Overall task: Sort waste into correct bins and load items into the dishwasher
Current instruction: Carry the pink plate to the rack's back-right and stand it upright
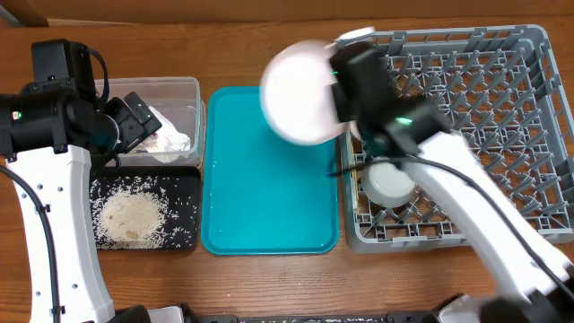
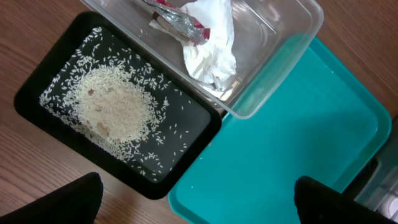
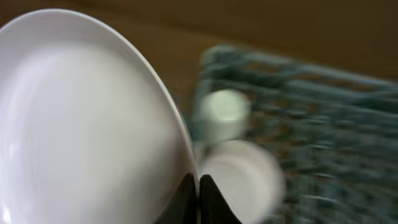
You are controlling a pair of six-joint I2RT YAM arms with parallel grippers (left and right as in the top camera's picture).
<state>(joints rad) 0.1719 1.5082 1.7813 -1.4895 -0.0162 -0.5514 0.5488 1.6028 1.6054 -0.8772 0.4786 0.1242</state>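
One plate [image 1: 300, 91] is in the air. The right gripper [image 3: 198, 200] pinches its rim edge-on, jaws clamped on it, likely so it can slot upright between the pegs of the dish rack [image 1: 502, 99]. It hangs over the right edge of the teal tray [image 1: 269, 197], just short of the rack.

The left gripper [image 1: 134, 115] hovers over the clear tub [image 1: 199, 103], fingers spread, nothing held. The napkin [image 2: 211, 50] and red wrapper [image 2: 166, 6] sit in the tub, and the rice [image 1: 133, 217] in the black tray [image 1: 184, 184].

Right wrist view is blurred: pale round pieces [image 3: 239, 177] in the rack, cup or bowl unclear. Chopsticks not made out.
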